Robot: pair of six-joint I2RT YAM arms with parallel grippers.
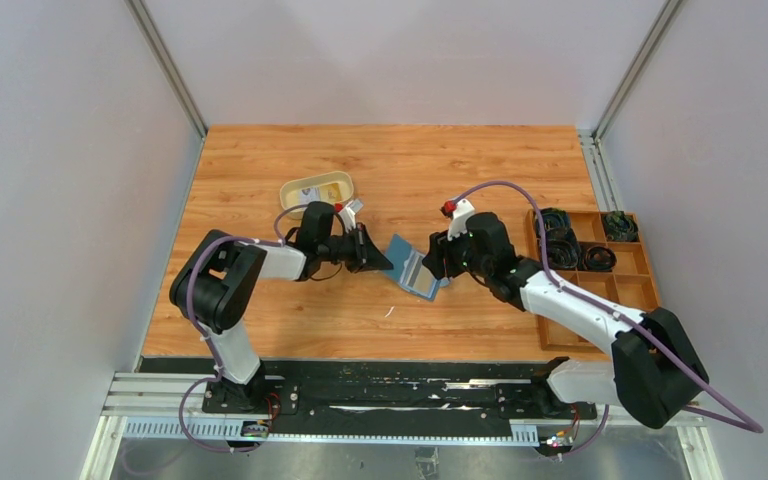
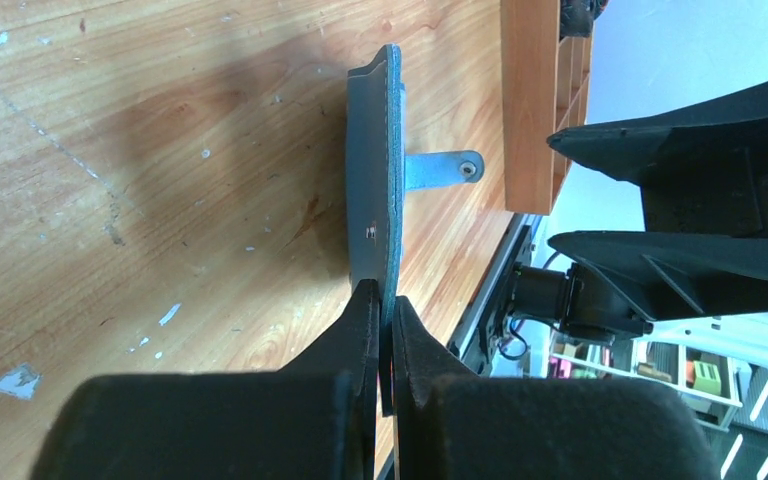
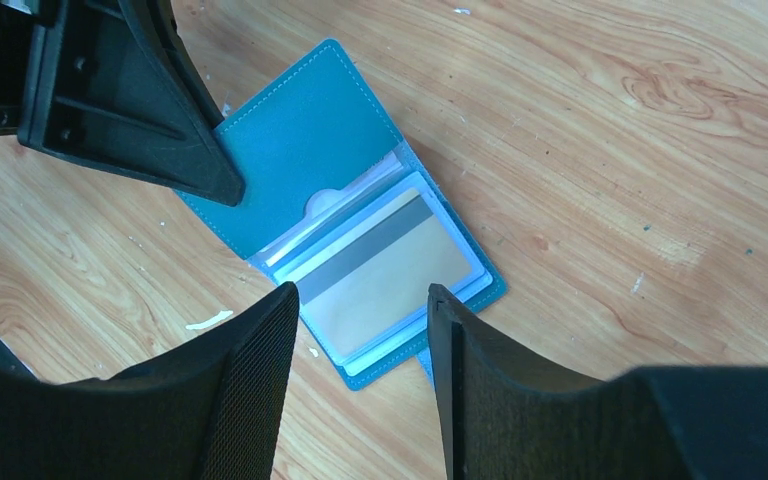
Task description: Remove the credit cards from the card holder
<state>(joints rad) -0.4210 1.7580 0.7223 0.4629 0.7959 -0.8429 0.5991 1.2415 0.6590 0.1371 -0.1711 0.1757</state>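
The teal-blue card holder [image 1: 413, 270] is held open above the table between my two grippers. My left gripper [image 1: 384, 264] is shut on the edge of its left flap; in the left wrist view the flap [image 2: 373, 180] stands edge-on between my fingertips [image 2: 385, 303], with the closing tab [image 2: 445, 168] sticking out. In the right wrist view the holder [image 3: 300, 130] shows clear sleeves with a pale whitish credit card [image 3: 390, 275] with a grey stripe. My right gripper [image 3: 360, 305] is open just above that card's near edge. No yellow card shows in the holder.
A tan oval tray [image 1: 332, 181] stands behind the left gripper, with a small flat pale and yellow thing in it. A brown compartmented wooden box [image 1: 640, 290] holding dark coiled items stands at the right. The left gripper's finger [image 3: 150, 110] shows in the right wrist view.
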